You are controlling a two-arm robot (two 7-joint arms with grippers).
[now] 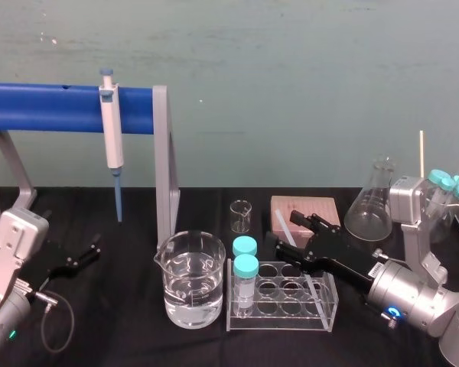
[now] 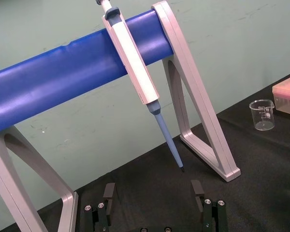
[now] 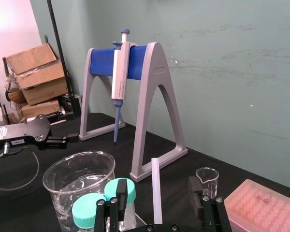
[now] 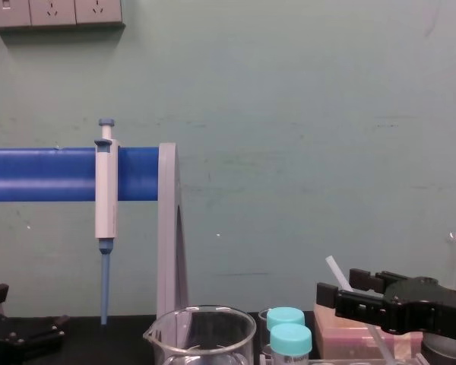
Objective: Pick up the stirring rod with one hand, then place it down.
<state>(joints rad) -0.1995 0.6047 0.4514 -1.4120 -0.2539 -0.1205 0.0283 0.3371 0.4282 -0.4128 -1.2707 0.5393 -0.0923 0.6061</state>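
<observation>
finds the rod (image 3: 157, 188) between the wide-spread fingers of the right gripper (image 1: 297, 234), just above the rack (image 1: 321, 317), touching neither side as far as can be told. stands steep, top tipped away and leftward, foot visible through the rack. calls likely for a squeeze across that axis. leaves the left gripper (image 2: 153, 193), also spread, parked far left.

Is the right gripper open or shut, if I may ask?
Open: the right gripper has its fingers apart, with the stirring rod between them, touching neither.

Beaker (image 1: 190, 279) sits left of rack (image 1: 322, 303); box (image 1: 302, 205) behind it.
</observation>
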